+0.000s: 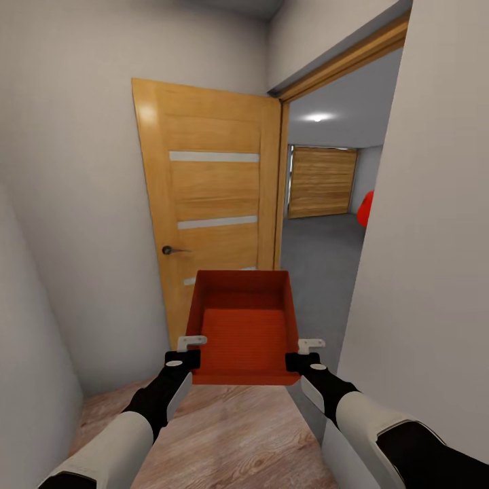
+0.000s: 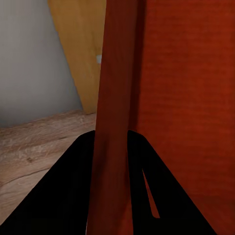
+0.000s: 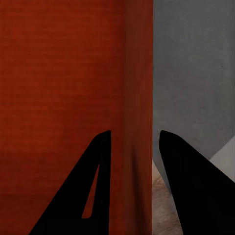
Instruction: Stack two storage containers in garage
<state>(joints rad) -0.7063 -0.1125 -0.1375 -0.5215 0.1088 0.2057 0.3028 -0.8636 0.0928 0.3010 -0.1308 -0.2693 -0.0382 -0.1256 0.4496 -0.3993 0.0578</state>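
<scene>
Both grippers clamp one red-orange storage container (image 1: 244, 326), smooth rectangular plastic, ribbed bottom, held ahead at 12 o'clock over light wood planks (image 1: 224, 435). Left gripper (image 1: 191, 345) pinches its left wall, right gripper (image 1: 305, 350) its right wall, black fingers (image 3: 93, 191) straddling the rim. Open wooden door (image 1: 210, 204) at 11 o'clock; grey concrete garage floor (image 1: 319, 251) and plank garage door (image 1: 322, 182) at 1 o'clock.

Empty red-orange storage container (image 1: 244, 326) held level at garage doorway.
</scene>
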